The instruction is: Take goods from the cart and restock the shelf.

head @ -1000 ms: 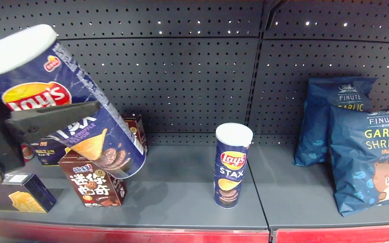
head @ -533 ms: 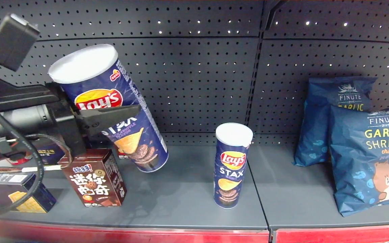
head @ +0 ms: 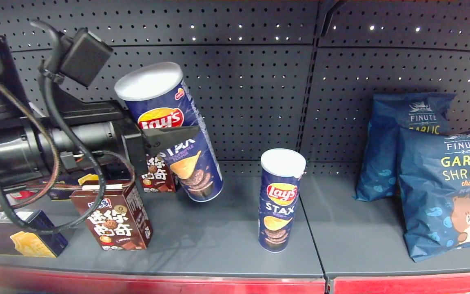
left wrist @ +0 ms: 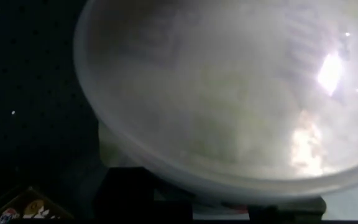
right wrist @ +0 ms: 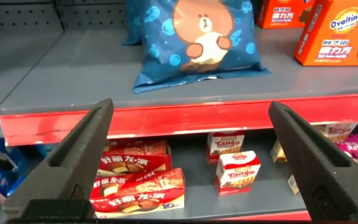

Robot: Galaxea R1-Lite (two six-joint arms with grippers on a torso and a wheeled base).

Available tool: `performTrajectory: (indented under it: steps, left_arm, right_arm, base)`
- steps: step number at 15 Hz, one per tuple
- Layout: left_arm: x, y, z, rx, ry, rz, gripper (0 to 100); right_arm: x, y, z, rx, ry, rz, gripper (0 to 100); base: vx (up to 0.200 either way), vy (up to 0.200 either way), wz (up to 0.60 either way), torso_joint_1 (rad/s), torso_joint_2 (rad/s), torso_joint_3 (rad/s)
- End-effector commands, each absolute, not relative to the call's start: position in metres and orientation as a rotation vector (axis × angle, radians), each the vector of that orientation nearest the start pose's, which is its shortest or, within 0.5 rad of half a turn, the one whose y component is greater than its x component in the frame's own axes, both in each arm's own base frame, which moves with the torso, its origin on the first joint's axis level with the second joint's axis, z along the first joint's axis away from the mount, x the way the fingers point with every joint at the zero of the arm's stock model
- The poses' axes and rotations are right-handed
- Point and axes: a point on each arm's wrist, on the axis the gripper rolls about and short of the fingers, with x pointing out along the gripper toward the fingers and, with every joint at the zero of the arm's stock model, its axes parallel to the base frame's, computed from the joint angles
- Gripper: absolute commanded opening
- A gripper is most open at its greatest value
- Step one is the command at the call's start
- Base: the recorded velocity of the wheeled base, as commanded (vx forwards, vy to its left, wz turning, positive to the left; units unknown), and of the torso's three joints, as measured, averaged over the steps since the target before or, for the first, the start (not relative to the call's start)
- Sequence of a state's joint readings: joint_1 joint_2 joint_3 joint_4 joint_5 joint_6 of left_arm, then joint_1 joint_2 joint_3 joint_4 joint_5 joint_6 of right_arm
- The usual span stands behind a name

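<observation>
your left tool (head: 180,136) is clamped across the held can (head: 165,118), one finger lying over its front just under the logo, about mid-height or a little above. the can hangs tilted, its white lid (left wrist: 229,93) leaning toward your left and its base swung toward the standing can (head: 280,200). the base looks clear of the shelf (head: 218,241), just in front of the rear brown box (head: 157,175) and apart from the standing can. your right tool (right wrist: 188,112) sits lower down by the red shelf edge with its fingers spread wide and nothing between them.

treat the can as a light, stiff paper tube. it should take a firm pinch, but a hard squeeze would likely dent the wall and crack the chips inside. the glossy wrap looks slick, so expect the can to pivot between two flat fingers, which may be why it sits tilted now. a hold across the middle of the body is the right place. stay off the lid, which could pop, and off the very bottom, which would leave it top-heavy. it is tall and narrow, so bring it upright and seat the base flat before you let go, or it will probably tip into the standing can.
</observation>
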State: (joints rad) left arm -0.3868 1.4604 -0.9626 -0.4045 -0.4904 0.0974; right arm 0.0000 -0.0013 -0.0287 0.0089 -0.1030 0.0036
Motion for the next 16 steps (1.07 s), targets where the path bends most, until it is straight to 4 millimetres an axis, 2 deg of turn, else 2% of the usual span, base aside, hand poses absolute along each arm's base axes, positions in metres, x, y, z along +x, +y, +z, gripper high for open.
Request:
performTrajectory:
  steps: [1,2,3,5,9,13,16]
  left_arm:
    - [0.254,-0.124,0.263,0.088,0.088,-0.913,0]
    - [0.258,-0.126,0.262,0.088,0.093,-0.914,0]
    - [0.27,-0.132,0.259,0.087,0.081,-0.914,0]
    - [0.29,-0.141,0.254,0.08,0.045,-0.914,0]
    - [0.311,-0.15,0.235,0.07,0.083,-0.916,0]
    - [0.317,-0.152,0.221,0.062,0.132,-0.944,0]
    - [0.32,-0.154,0.212,0.044,0.147,-1.114,0]
  right_arm:
    - [-0.025,-0.003,0.083,0.006,-0.017,-0.115,100]
    - [-0.025,-0.003,0.083,0.006,-0.019,-0.123,100]
    - [-0.025,-0.004,0.082,-0.002,-0.018,-0.163,100]
    - [-0.025,-0.003,0.082,-0.008,-0.018,-0.134,100]
    - [-0.025,-0.001,0.082,-0.01,-0.018,-0.063,100]
    - [-0.025,-0.002,0.082,-0.012,-0.018,-0.072,100]
    - [-0.025,-0.002,0.082,-0.021,-0.018,-0.074,100]
  base:
    - [0.0,0.0,0.0,0.0,0.0,0.0]
    - [0.0,0.0,0.0,0.0,0.0,0.0]
    - [0.0,0.0,0.0,0.0,0.0,0.0]
    - [0.0,0.0,0.0,0.0,0.0,0.0]
    - [0.0,0.0,0.0,0.0,0.0,0.0]
    - [0.0,0.0,0.0,0.0,0.0,0.0]
    - [0.0,0.0,0.0,0.0,0.0,0.0]
